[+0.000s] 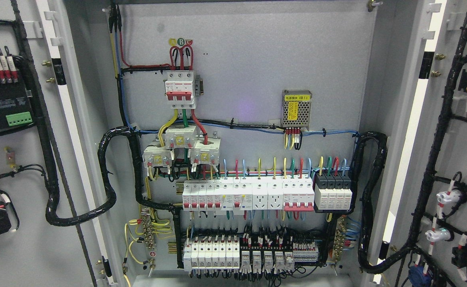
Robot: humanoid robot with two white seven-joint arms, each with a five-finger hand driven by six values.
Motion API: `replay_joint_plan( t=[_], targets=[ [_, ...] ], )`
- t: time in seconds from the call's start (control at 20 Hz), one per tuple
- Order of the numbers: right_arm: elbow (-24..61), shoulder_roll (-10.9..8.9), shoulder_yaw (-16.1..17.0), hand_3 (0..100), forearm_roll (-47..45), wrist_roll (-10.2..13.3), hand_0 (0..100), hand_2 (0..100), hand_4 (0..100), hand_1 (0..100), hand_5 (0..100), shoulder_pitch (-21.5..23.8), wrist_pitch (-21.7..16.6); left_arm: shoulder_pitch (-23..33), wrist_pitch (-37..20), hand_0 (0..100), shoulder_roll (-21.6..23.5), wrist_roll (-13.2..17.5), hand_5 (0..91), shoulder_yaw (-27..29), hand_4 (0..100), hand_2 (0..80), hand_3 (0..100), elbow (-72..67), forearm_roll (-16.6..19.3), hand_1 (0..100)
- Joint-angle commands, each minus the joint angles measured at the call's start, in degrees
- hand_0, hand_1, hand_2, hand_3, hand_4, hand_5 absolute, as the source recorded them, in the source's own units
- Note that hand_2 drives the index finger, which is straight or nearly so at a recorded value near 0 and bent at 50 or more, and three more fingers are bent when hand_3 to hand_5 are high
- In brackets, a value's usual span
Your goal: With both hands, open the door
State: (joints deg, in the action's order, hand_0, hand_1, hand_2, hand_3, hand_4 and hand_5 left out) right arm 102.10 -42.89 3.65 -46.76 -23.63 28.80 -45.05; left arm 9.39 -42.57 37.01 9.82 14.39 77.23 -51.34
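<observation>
Head view shows both cabinet doors, left door [38, 167] and right door [452, 159], swung wide open. Breakers [249, 195] line the grey back panel [249, 79]. Neither hand shows, so their state cannot be told.

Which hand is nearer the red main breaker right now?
Neither can be judged: no hand or arm shows in the head view. Both cabinet doors stand open, and the red main breaker sits upper left on the backplate.

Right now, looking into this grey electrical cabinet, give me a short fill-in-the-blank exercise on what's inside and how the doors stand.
1. Both grey metal cabinet doors, the left door and the right door, stand ____.
2. The perforated metal power supply box carries a ____ label.
3. The large white main breaker at the top has a ____ switch bar.
4. The number of robot hands in view is ____.

Missing words: open; yellow; red; zero
</observation>
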Motion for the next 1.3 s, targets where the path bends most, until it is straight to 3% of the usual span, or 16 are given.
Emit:
replay_joint_plan(
  t=[0.0,0.3,0.65,0.95,1.25],
  targets=[
    [-0.1,-0.44,-0.3,0,0.0,0.1,0,0,0,0,0,-0.1,-10.9,0.1,-0.2,0,0.2,0.0,0.0,-0.3,3,0.0,0,0.6,-0.1,0],
    [1.3,-0.44,-1.3,0,0.0,0.0,0,0,0,0,0,0.3,-10.9,1.9,-0.3,0,-0.1,-0.1,0.0,-0.3,3,0.0,0,8.0,-0.2,0],
    [2.3,-0.35,-5.1,0,0.1,0.0,0,0,0,0,0,0.0,-10.9,5.2,-0.5,0,-0.1,0.0,0.0,-0.7,3,0.0,0,15.3,0.5,0],
    [3.2,-0.35,-6.4,0,0.2,0.0,0,0,0,0,0,-0.1,-10.9,8.7,-2.7,0,-0.4,0.0,0.0,-5.2,3,0.0,0,22.1,4.8,0],
    [4.0,-0.27,-8.5,0,0.3,0.0,0,0,0,0,0,-0.2,-10.9,9.6,-3.1,0,-2.7,-0.1,0.0,-12.7,3,0.0,0,23.7,12.0,0]
  ],
)
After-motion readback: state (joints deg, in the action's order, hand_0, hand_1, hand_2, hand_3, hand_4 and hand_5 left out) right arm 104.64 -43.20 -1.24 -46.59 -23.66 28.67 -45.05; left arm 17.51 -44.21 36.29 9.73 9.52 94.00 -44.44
